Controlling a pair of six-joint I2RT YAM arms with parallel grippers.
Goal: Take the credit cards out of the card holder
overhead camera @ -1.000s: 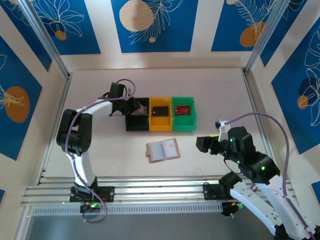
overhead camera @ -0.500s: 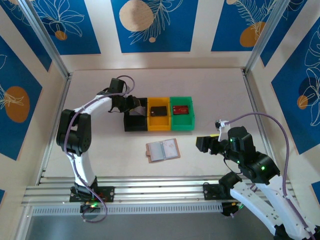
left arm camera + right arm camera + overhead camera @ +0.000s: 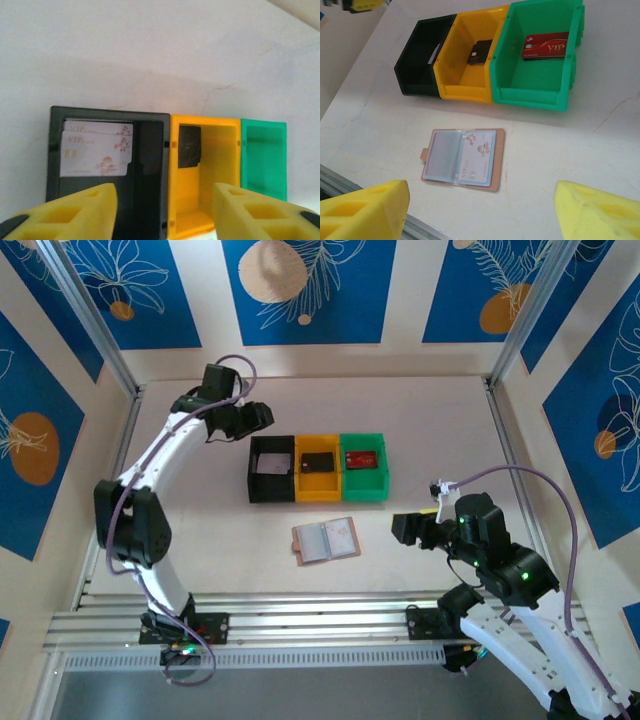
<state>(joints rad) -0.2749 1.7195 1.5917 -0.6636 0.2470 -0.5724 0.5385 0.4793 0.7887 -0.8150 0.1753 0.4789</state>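
The tan card holder (image 3: pixel 326 539) (image 3: pixel 497 165) lies open on the table, with a white credit card (image 3: pixel 479 156) in its right pocket. More credit cards lie in the bins: white ones (image 3: pixel 95 149) in the black bin (image 3: pixel 271 487), a dark one (image 3: pixel 189 146) (image 3: pixel 480 52) in the yellow bin (image 3: pixel 319 489), and a red one (image 3: pixel 363 459) (image 3: pixel 545 45) in the green bin (image 3: pixel 364 487). My left gripper (image 3: pixel 256 418) (image 3: pixel 164 210) hovers open and empty just behind the black bin. To the right of the holder, my right gripper (image 3: pixel 406 528) (image 3: pixel 480 209) is open and empty.
The three bins stand side by side in the middle of the table. An aluminium rail (image 3: pixel 300 625) runs along the near edge. Blue-patterned walls (image 3: pixel 310 290) enclose the far and side edges.
My left gripper has opened and drawn back from the black bin toward the far left. The row of bins has shifted slightly left. The right arm has not moved.
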